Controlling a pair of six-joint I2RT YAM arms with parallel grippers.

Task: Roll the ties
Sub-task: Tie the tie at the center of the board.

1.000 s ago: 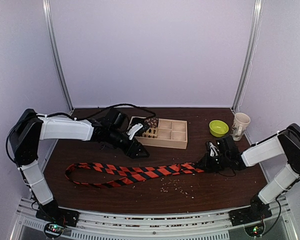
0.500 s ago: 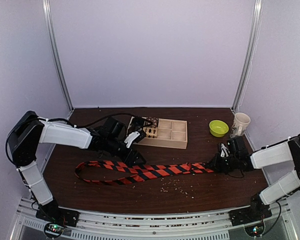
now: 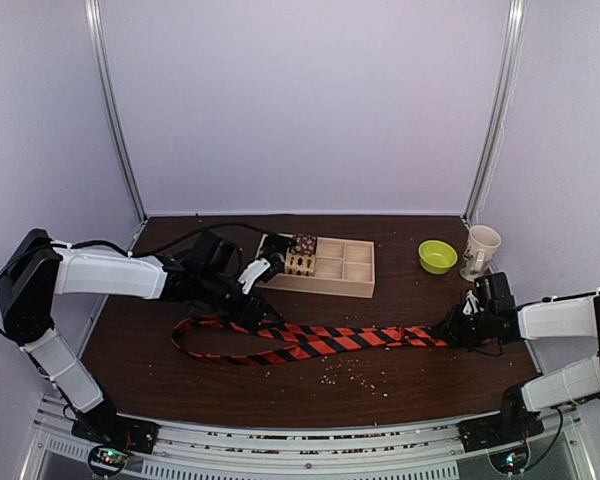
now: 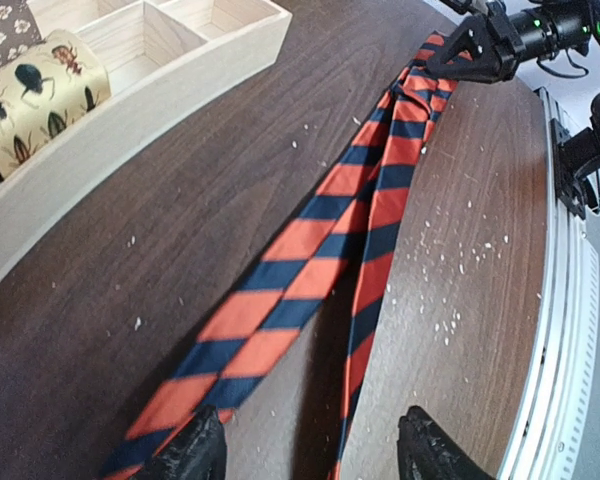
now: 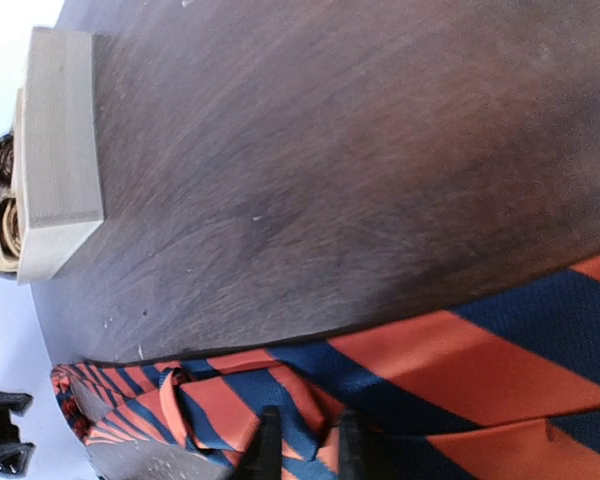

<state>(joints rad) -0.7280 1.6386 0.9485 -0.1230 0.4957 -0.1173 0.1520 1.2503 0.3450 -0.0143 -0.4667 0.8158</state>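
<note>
The tie [image 3: 320, 342], striped red-orange and dark, lies folded double across the table from left to right. Its right end sits bunched between the close-set fingertips of my right gripper [image 3: 450, 332], which is starting to open low over the table. In the right wrist view the tie [image 5: 460, 350] fills the lower half, with fabric bunched at the right gripper [image 5: 305, 450]. My left gripper [image 3: 260, 310] hovers open over the tie's left part. In the left wrist view the tie [image 4: 310, 270] runs away from the left gripper [image 4: 315, 460], its narrow strand between the spread fingers.
A wooden tray [image 3: 365, 285] with compartments stands behind the tie, patterned fabric rolls [image 3: 300, 262] in its left cells. A green bowl [image 3: 437, 256] and a mug [image 3: 480, 250] stand at the back right. Pale crumbs [image 3: 355, 372] dot the table near the front.
My right gripper has drawn back to the right, dragging the tie with it. The tie's left loop has slid right. My left gripper has stayed over the tie.
</note>
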